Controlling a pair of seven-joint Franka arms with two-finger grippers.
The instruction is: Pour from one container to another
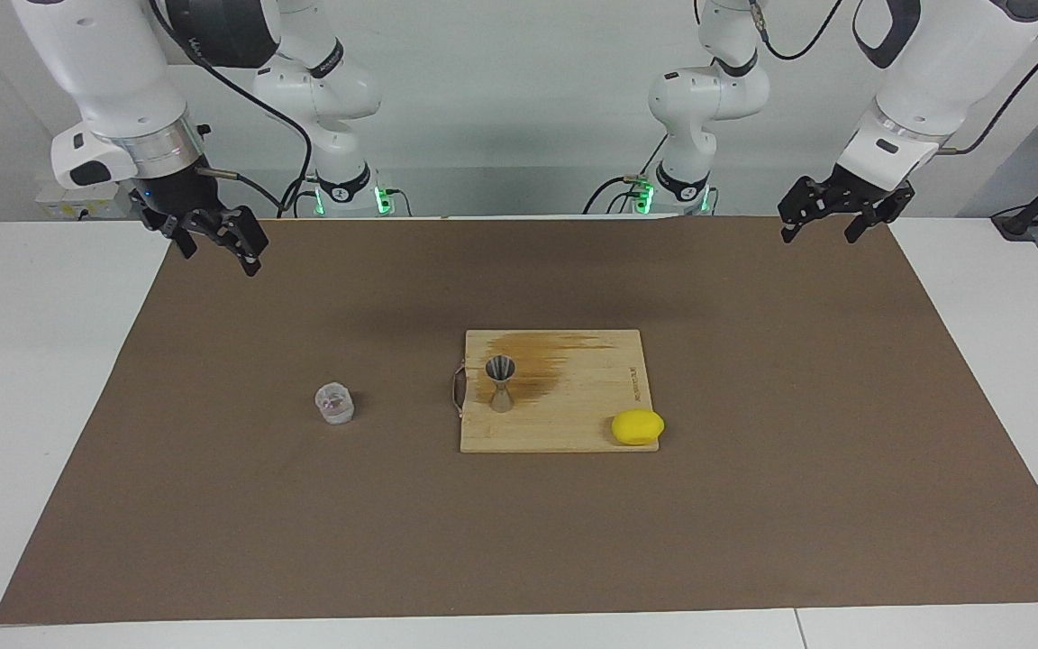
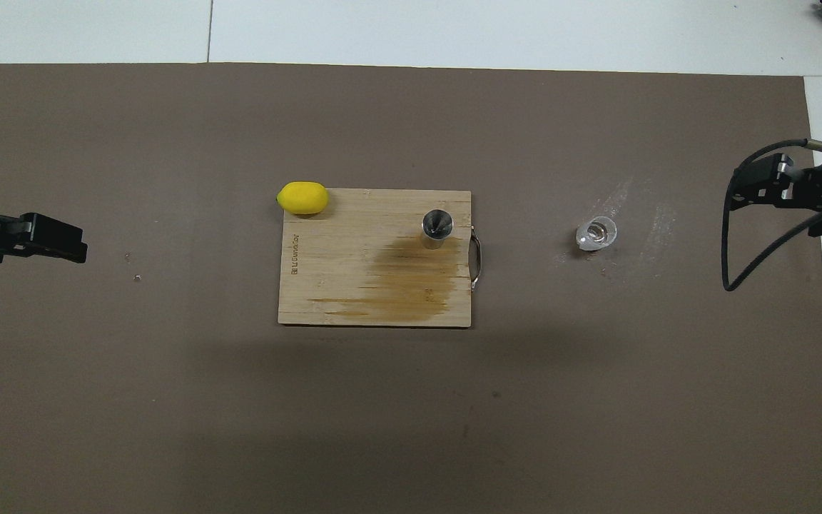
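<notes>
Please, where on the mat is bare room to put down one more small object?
Bare mat stretches farther from the robots than the cutting board, and between the clear cup and the board's handle. The board has the jigger, stain, and lemon.
</notes>
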